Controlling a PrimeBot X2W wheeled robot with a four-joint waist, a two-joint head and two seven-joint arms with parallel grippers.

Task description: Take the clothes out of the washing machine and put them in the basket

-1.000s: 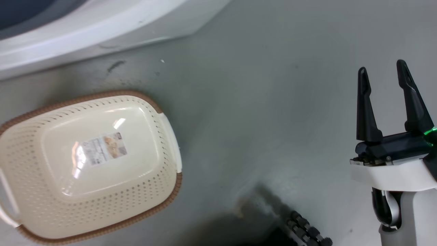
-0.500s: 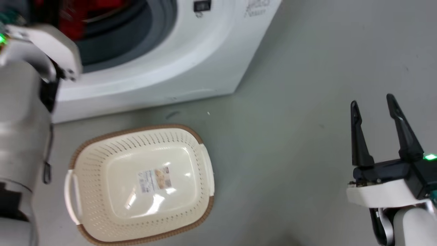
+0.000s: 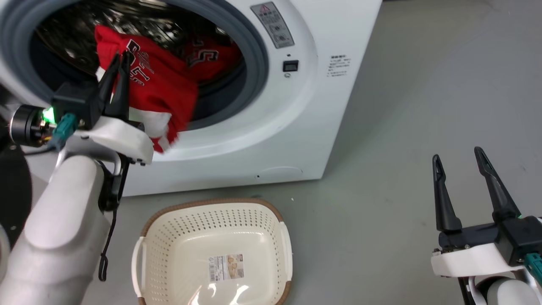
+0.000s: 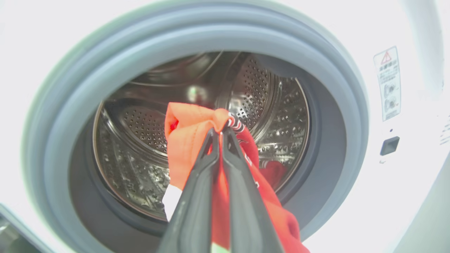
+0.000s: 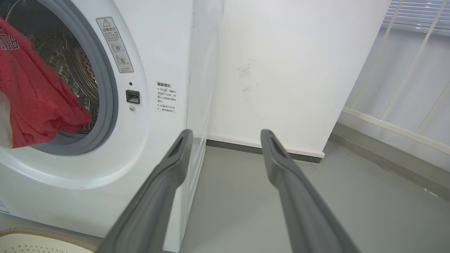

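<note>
- Left gripper [image 3: 120,57] [image 4: 220,131]: the two dark fingers are pinched together with no visible gap, clamped on a bunched fold of a bright red basketball jersey [image 3: 163,91] [image 4: 186,140] [image 5: 31,102] with white-and-black trim.
- The grip point is at the mouth of the large white front-loading washing machine [image 3: 322,106]. The jersey hangs from the fingers over the lower grey rubber gasket [image 3: 259,63], and its bottom edge is outside the porthole.
- A second red jersey [image 3: 207,53] lies deeper in the washing machine's perforated steel drum [image 4: 260,91].
- Right gripper [image 3: 457,153] [image 5: 225,133]: fingers spread wide, holding and touching nothing. It is off the washing machine's right side, well apart from it, over the grey floor [image 3: 402,127].
- The oval cream plastic basket [image 3: 211,204] with a brown rim sits on the floor just in front of the washing machine, below the porthole. It holds no clothes; there is a label sticker [image 3: 228,267] on its bottom.
- Versus 0.5 s ago:
  - The head camera has tilted up, so the whole frame shifts and most of the porthole is now in view.
  - Back then only the left wrist showed; the left fingers and the held jersey are now visible.
  - The right gripper's spread looks unchanged.
  - The basket held no clothes then, same as now.
</note>
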